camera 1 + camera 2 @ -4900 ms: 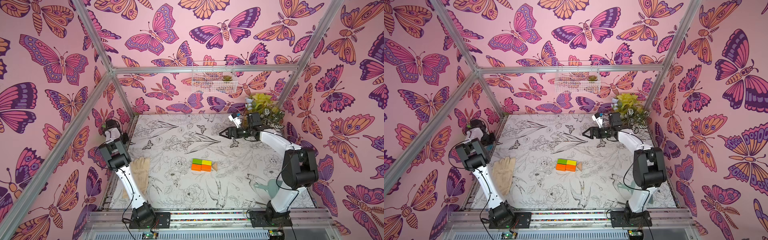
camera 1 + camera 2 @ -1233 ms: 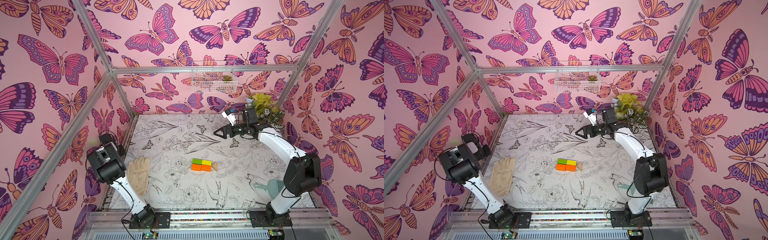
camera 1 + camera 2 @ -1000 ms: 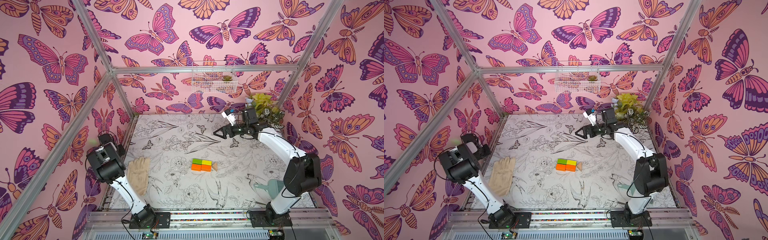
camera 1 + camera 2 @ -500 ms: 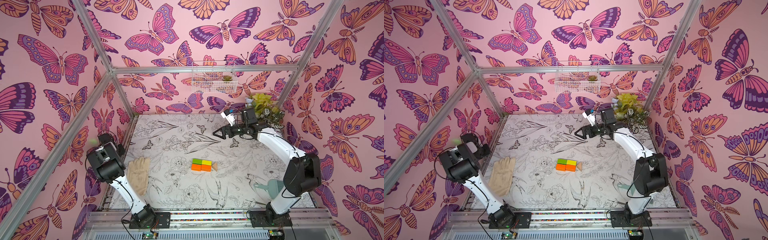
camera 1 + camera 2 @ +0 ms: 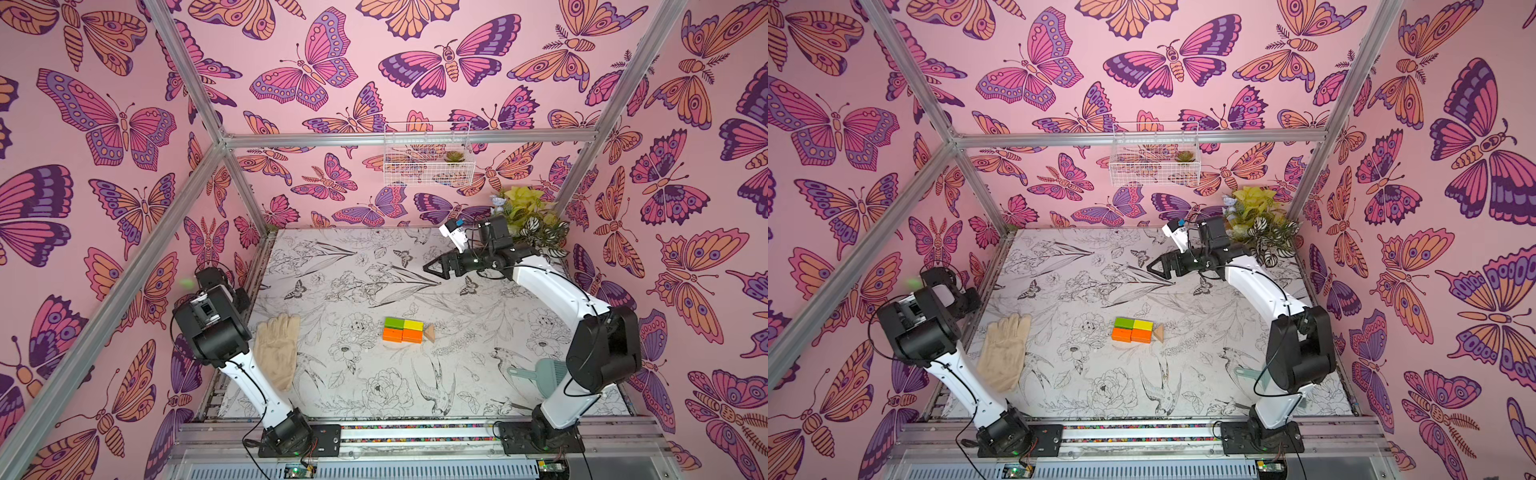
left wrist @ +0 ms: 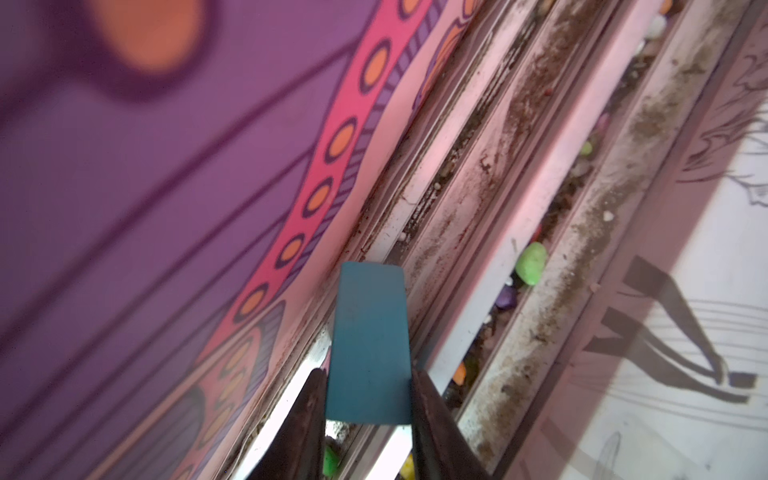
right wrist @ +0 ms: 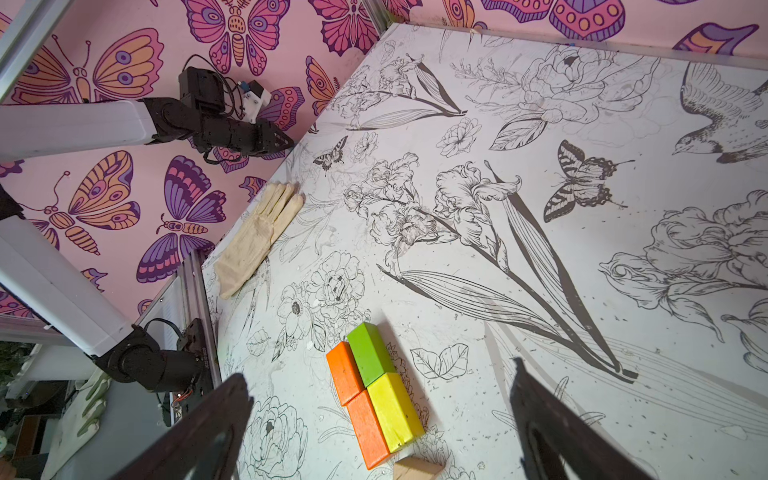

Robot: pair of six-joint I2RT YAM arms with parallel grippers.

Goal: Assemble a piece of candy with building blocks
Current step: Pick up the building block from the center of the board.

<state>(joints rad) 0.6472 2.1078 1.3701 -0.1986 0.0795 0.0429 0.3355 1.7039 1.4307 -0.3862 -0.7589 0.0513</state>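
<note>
Four building blocks lie joined as a rectangle mid-table in both top views: green (image 5: 393, 323), yellow (image 5: 413, 325) and two orange (image 5: 402, 335). A tan triangle (image 5: 430, 332) touches the rectangle's right end. My left gripper (image 6: 369, 376) is shut on a teal block (image 6: 370, 332), its jaws pressed on both sides. It sits by the left wall (image 7: 286, 143), over the side rail. My right gripper (image 5: 428, 268) hovers open and empty above the table's back right, with the rectangle (image 7: 376, 386) below it in the right wrist view.
A cream glove (image 5: 277, 353) lies at the table's left edge beside the left arm. A teal dustpan (image 5: 544, 374) rests by the right arm's base. A plant (image 5: 528, 216) fills the back right corner. A wire basket (image 5: 428, 153) hangs on the back wall. Coloured pebbles (image 6: 531, 264) sit in the rail groove.
Since the oldest frames my left arm has leaned out toward the left wall. Over the last second my right gripper has drifted slightly left. The blocks on the table have not moved.
</note>
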